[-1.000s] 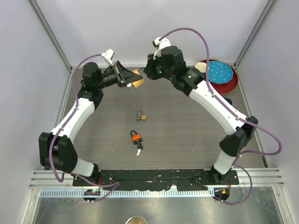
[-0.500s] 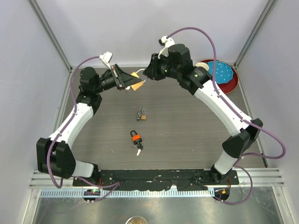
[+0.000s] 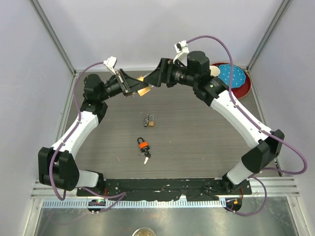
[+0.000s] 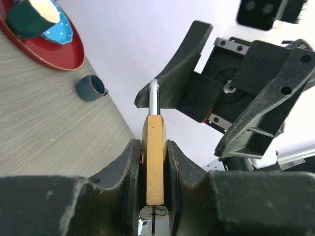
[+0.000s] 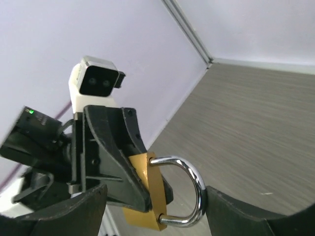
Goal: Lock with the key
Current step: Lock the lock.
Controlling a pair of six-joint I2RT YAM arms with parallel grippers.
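My left gripper (image 4: 154, 143) is shut on the body of a brass padlock (image 4: 154, 162), held above the back of the table with its steel shackle (image 5: 194, 189) pointing at the right arm. The shackle looks seated in the body at both ends. In the top view the padlock (image 3: 145, 89) hangs between the left gripper (image 3: 136, 84) and the right gripper (image 3: 156, 78). My right gripper (image 5: 155, 192) is open, its jaws wide on either side of the lock, and one finger (image 5: 221, 209) rests against the shackle's bend. A key shows in the held lock; another key (image 3: 146, 159) lies by the orange padlock.
Two more padlocks lie mid-table: a small brass one (image 3: 150, 121) and an orange-and-black one (image 3: 143, 145). A red plate (image 3: 244, 87) carrying a blue dish stands at the back right, with a dark blue cup (image 4: 91, 88) beside it. Enclosure walls stand close behind.
The right gripper has opened from shut and its wrist has swung back to the right. The left gripper still holds the padlock, shifted slightly left.
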